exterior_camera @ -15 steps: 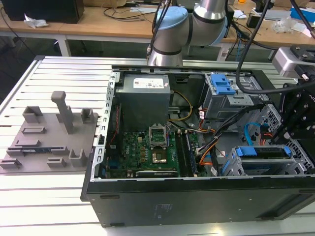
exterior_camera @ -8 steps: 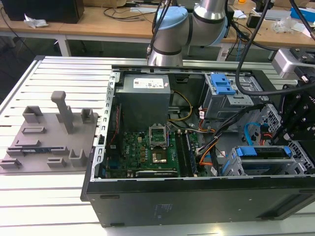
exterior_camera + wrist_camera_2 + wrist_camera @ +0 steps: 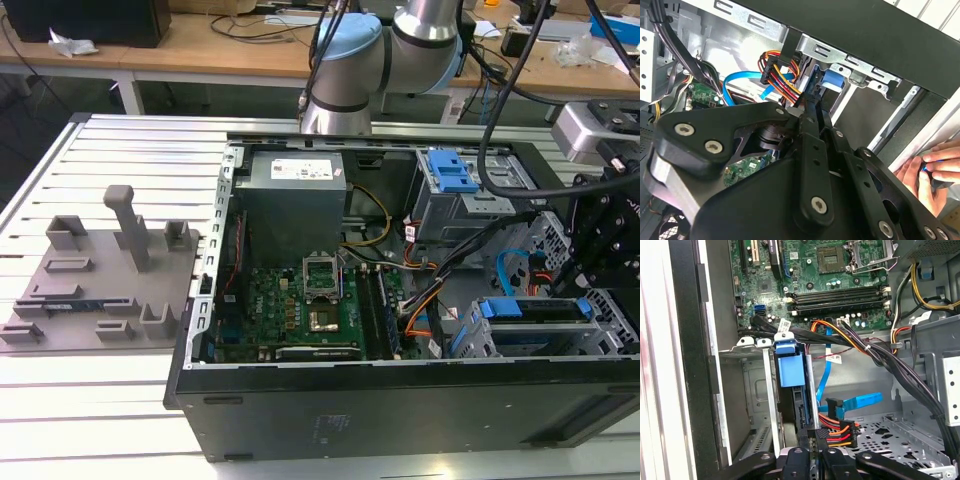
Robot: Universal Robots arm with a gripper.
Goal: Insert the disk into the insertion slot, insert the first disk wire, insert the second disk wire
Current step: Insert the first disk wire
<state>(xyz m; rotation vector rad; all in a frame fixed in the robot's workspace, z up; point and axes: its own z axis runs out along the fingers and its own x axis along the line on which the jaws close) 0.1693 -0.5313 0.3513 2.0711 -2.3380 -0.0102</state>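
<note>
The disk [image 3: 537,310], in its blue caddy [image 3: 790,365], sits inside the insertion slot [image 3: 612,322], a grey perforated cage at the exterior view's right end of the open computer case. My gripper [image 3: 811,441] hangs just behind the disk's rear edge [image 3: 800,410]. Its fingers [image 3: 809,107] are shut on the black plug of a disk wire [image 3: 832,435] with orange, red, yellow and black strands. That plug is right at the disk's back; whether it is seated is hidden. A blue flat disk wire [image 3: 860,401] with a black plug lies loose beside it.
A thick black cable bundle [image 3: 890,360] crosses over the motherboard [image 3: 300,310]. The grey power supply [image 3: 295,195] and a taller cage with a blue latch [image 3: 455,180] stand at the back. A person's hand [image 3: 935,170] is outside the case wall. A grey fixture plate [image 3: 100,280] lies at the exterior view's left.
</note>
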